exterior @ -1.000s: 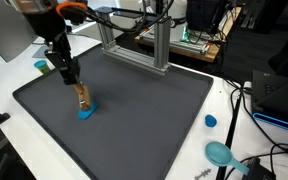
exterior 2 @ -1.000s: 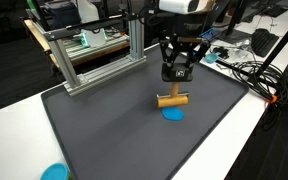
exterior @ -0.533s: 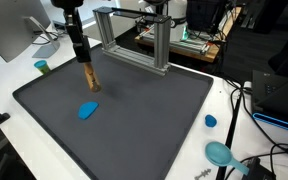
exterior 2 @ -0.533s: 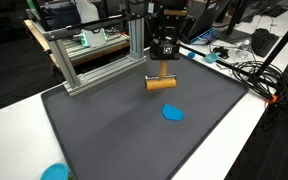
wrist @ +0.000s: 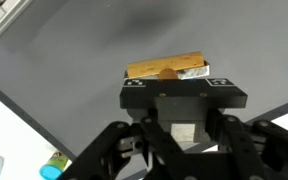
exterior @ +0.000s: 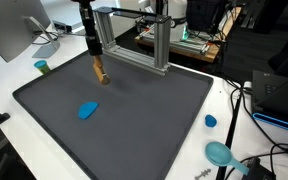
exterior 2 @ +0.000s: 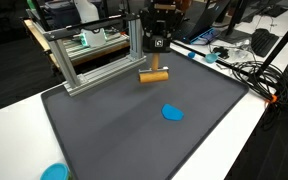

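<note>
Gripper [exterior 2: 155,66] clamped on wooden roller [exterior 2: 149,77], gripped by its handle so it hangs level above mat [exterior 2: 104,135]; 1 blue piece [exterior 2: 172,113] lies apart.

The roller [wrist: 159,68] looks like bare tan wood, matt and smooth. The mat [exterior: 144,100] is dark grey, matt and finely textured, like rubber. The frame [exterior: 162,42] is aluminium with a dull sheen. The blue piece [exterior: 88,110] looks like smooth modelling dough. The bench [exterior 2: 14,118] is smooth and white.
</note>
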`<move>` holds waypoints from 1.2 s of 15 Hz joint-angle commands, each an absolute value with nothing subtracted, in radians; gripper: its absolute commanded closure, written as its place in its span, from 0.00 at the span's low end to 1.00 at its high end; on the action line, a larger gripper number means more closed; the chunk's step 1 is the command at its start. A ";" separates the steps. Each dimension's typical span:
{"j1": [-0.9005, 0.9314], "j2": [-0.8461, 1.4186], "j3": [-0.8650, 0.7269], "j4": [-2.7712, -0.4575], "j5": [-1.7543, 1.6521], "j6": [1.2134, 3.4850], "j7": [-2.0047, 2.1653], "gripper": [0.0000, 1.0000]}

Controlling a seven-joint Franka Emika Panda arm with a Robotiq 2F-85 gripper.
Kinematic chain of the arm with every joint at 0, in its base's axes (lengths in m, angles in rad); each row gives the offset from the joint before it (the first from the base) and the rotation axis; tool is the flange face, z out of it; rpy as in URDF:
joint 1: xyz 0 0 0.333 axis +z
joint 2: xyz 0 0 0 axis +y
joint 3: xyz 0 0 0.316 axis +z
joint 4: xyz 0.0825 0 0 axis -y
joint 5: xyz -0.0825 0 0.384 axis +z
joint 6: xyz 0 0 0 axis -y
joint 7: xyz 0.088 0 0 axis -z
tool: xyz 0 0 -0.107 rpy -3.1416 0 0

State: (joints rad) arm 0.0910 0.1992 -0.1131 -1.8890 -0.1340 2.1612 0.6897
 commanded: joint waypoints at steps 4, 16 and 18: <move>0.103 -0.120 -0.015 -2.200 -0.312 2.090 0.584 0.78; 0.081 -0.350 0.037 -2.429 -0.127 2.198 0.313 0.78; 0.075 -0.389 0.035 -2.452 -0.085 2.149 0.225 0.78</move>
